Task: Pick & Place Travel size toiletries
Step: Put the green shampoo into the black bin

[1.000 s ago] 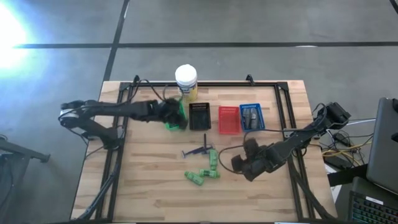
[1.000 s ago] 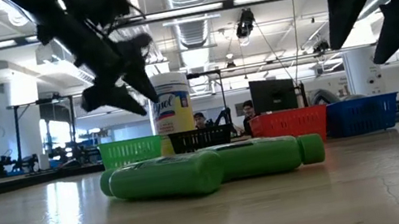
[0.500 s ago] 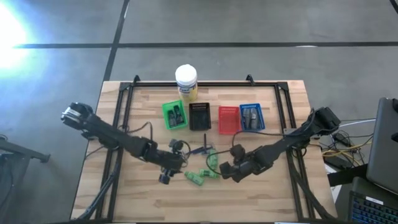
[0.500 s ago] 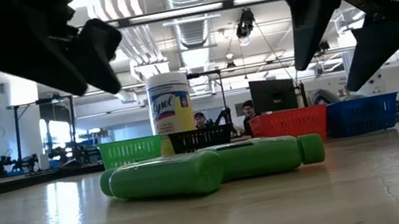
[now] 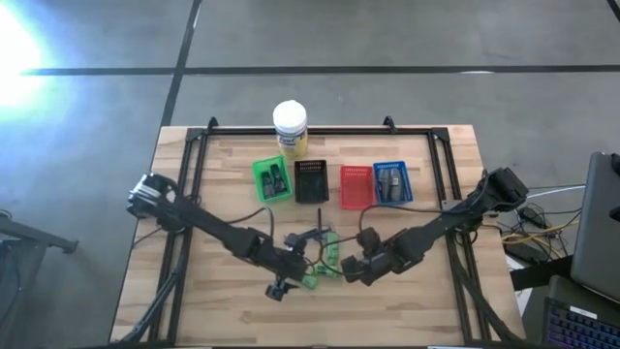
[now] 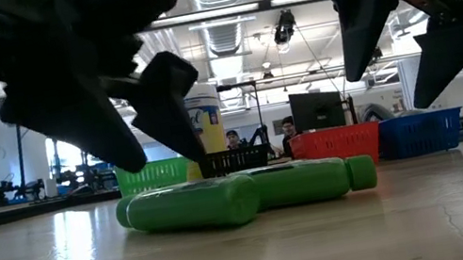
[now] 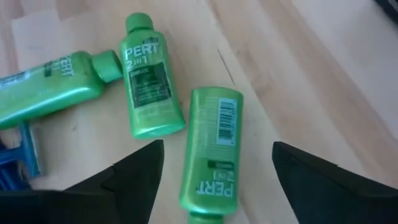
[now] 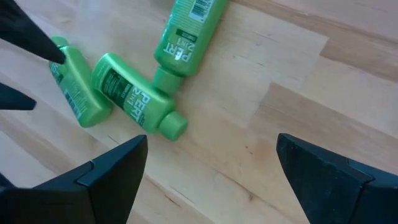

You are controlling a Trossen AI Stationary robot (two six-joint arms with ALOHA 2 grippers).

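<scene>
Three bright green bottles lie on their sides at the table's middle: one straight ahead of my left gripper, one beside it, and one farther off. Slim dark blue sticks lie just beyond them. My left gripper hangs open just above the nearest bottle, a finger off to either side, touching nothing. My right gripper hovers open to the right of the bottles. Dark grey tubes lie in the green basket.
A row of small baskets stands at the far side: green, black, red and blue, the blue one holding dark items. A white-lidded yellow jar stands behind them. Bare wood lies along the near edge.
My left gripper has swung from over the green basket toward the table's near edge and middle, sunk and rolled, and now hangs over the green bottles. My right gripper has eased a little left toward the bottles and down. The bottles have not moved.
</scene>
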